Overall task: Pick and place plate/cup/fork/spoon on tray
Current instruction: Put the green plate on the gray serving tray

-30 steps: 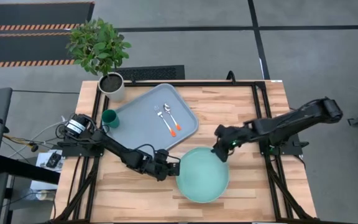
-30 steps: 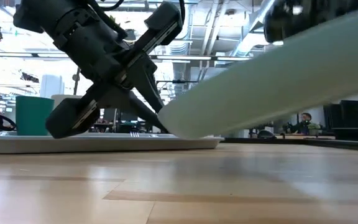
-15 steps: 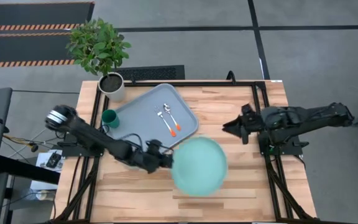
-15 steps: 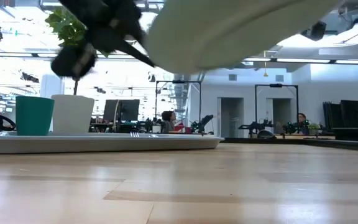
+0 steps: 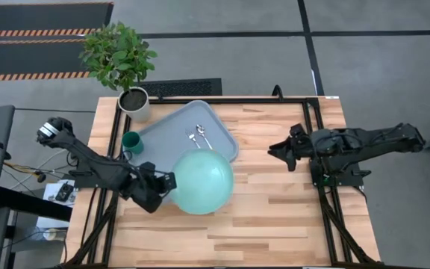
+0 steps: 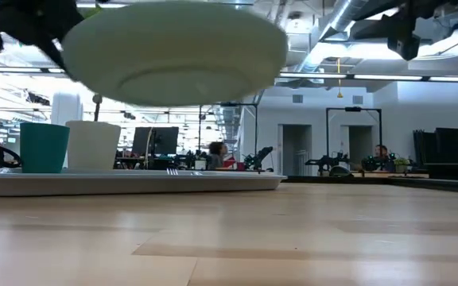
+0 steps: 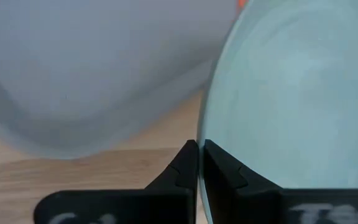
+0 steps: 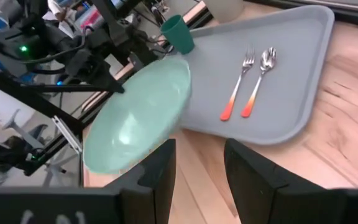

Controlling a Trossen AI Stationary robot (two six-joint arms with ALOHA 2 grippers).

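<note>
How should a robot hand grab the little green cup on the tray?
Probably by its rim, coming straight down from above. The cup stands upright with its open mouth up, in the corner of the tray nearest the white plant pot. One finger could go inside and one outside the wall. The pot crowds one side, so a sideways approach looks tighter.
</note>
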